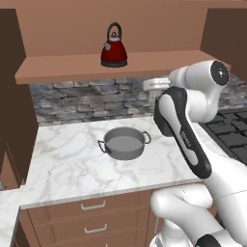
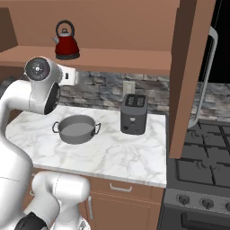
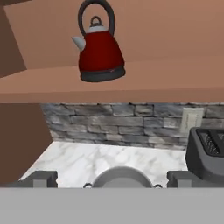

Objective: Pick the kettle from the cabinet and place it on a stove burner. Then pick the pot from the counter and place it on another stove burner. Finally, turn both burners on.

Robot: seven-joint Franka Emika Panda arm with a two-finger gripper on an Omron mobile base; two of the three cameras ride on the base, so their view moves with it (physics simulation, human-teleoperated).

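Approaching kettle [image 3: 99,54] on cabinet [image 3: 131,83] shelf, fingers [image 3: 43,178] spread and empty; next: rise, advance, close on handle.

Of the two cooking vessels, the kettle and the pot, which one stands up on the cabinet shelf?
The red kettle, with its black arched handle, stands on the wooden cabinet shelf. The wide grey pot sits lower, on the marble counter.
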